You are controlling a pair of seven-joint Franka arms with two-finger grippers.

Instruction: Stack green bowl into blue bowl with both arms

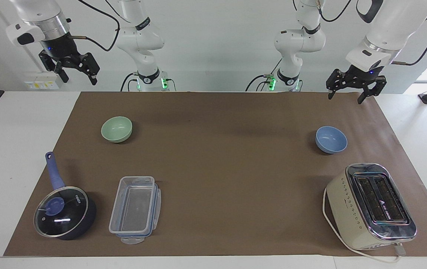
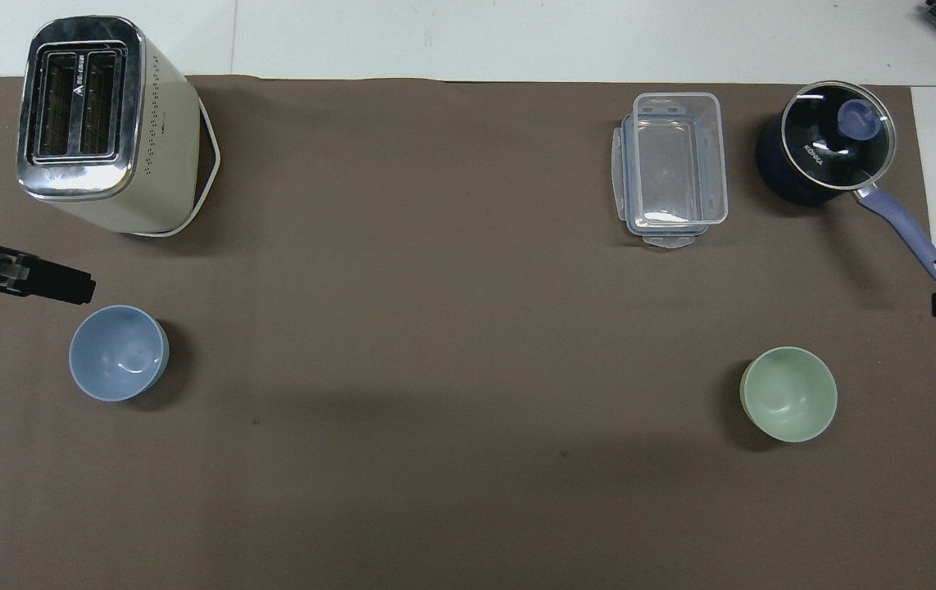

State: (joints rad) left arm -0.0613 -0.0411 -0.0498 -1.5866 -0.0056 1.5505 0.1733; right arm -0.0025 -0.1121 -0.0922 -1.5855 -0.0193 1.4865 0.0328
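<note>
The green bowl [image 1: 116, 129] stands upright and empty on the brown mat toward the right arm's end; it also shows in the overhead view [image 2: 789, 393]. The blue bowl [image 1: 331, 139] stands upright and empty toward the left arm's end, and shows from above too [image 2: 118, 352]. My left gripper [image 1: 345, 98] hangs open and empty, high over the mat's edge at the left arm's end, well apart from the blue bowl. My right gripper [image 1: 79, 79] hangs open and empty, high over the table's right-arm end, well apart from the green bowl.
A cream toaster [image 1: 371, 206] stands farther from the robots than the blue bowl. A clear plastic box [image 1: 135, 209] and a dark-blue lidded saucepan [image 1: 64, 212] stand farther from the robots than the green bowl. The brown mat [image 1: 221, 157] covers the table.
</note>
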